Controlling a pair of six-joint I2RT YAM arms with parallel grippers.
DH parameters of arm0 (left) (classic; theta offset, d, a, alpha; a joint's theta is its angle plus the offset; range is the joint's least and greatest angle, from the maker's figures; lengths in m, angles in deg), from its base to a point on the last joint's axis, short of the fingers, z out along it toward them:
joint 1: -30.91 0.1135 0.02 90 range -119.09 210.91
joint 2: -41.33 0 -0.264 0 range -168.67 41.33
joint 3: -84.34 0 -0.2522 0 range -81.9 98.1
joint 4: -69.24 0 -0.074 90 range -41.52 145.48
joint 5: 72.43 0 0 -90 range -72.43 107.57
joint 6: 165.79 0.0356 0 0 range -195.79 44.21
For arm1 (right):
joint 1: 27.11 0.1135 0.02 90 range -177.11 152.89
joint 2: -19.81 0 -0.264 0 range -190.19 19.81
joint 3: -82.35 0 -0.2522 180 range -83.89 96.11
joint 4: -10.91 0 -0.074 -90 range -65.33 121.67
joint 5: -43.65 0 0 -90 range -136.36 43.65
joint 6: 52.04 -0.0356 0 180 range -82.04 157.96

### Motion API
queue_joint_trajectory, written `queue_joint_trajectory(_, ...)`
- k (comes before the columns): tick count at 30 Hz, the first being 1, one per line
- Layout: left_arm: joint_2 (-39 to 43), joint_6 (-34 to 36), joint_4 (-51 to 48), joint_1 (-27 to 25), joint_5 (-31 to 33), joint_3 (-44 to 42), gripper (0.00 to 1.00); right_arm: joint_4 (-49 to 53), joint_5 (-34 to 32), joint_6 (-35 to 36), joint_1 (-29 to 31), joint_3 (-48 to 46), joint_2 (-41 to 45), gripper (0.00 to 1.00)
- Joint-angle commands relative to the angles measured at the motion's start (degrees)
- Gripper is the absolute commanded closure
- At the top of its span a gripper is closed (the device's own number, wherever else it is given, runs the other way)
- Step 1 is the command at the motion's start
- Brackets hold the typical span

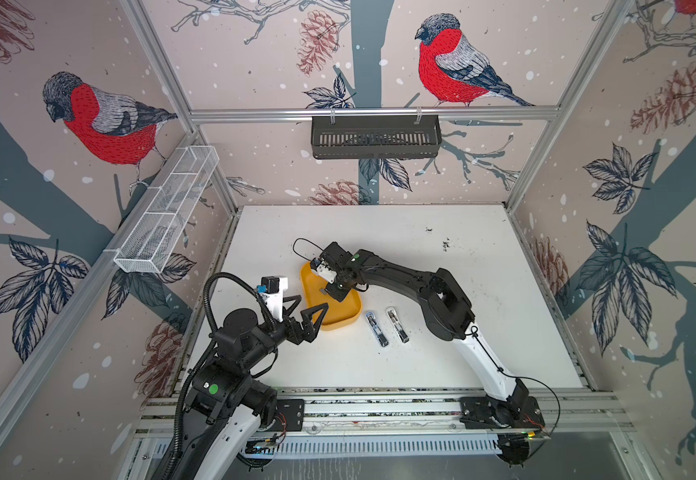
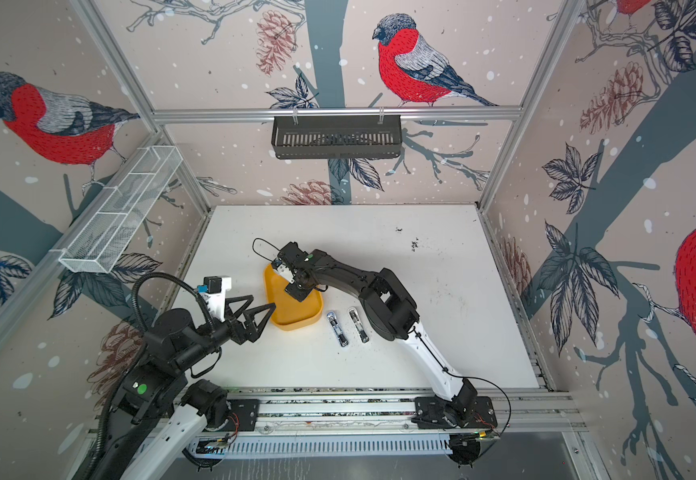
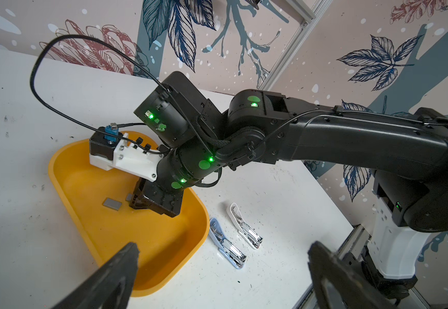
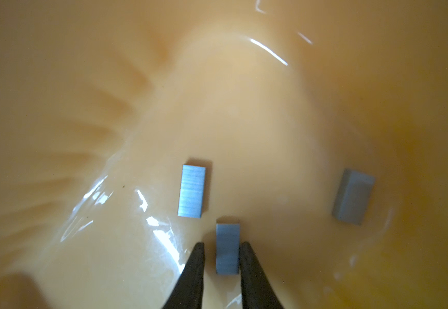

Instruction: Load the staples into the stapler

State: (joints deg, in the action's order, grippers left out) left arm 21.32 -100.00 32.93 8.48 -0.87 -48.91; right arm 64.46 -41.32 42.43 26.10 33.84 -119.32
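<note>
A strip of staples (image 4: 227,248) lies flat in the yellow tray (image 3: 91,198), lengthwise between the right fingers (image 4: 249,270). They stand narrowly apart with a sliver of tray showing on one side, so they are not yet clamped, probably lined up to pinch its long edges. A second strip (image 4: 192,190) lies just beside it and a third strip (image 4: 353,197) farther off. Right of the tray, the blue stapler (image 3: 226,243) and white stapler (image 3: 245,226) lie opened on the bench (image 1: 462,332), metal channels showing, seemingly ready for filling. The left fingers (image 3: 118,270) hang spread wide and empty at the tray's near-left rim.
</note>
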Motion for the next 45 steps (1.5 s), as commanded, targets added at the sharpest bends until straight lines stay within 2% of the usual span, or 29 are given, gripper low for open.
queue_joint_trajectory(1, 0.14, -0.15, 2.57, 0.11, -0.55, 0.02, 0.01, 3.92, -1.29, -0.65, 0.1, 2.14, -0.99, 0.72)
queue_joint_trajectory(19, 0.16, -0.18, 2.57, 0.11, -0.37, 0.04, 0.01, 4.55, -1.21, -1.79, 0.13, 6.17, -4.57, 0.73)
queue_joint_trajectory(35, 0.29, -0.19, 2.58, 0.11, -0.45, 0.04, 0.02, 7.22, -1.97, -1.22, 0.31, 6.93, -4.75, 0.81)
queue_joint_trajectory(45, 0.36, -0.05, 2.68, 0.19, -0.63, 0.05, 0.01, 3.28, -0.71, -2.74, 0.82, 7.07, -2.13, 0.89)
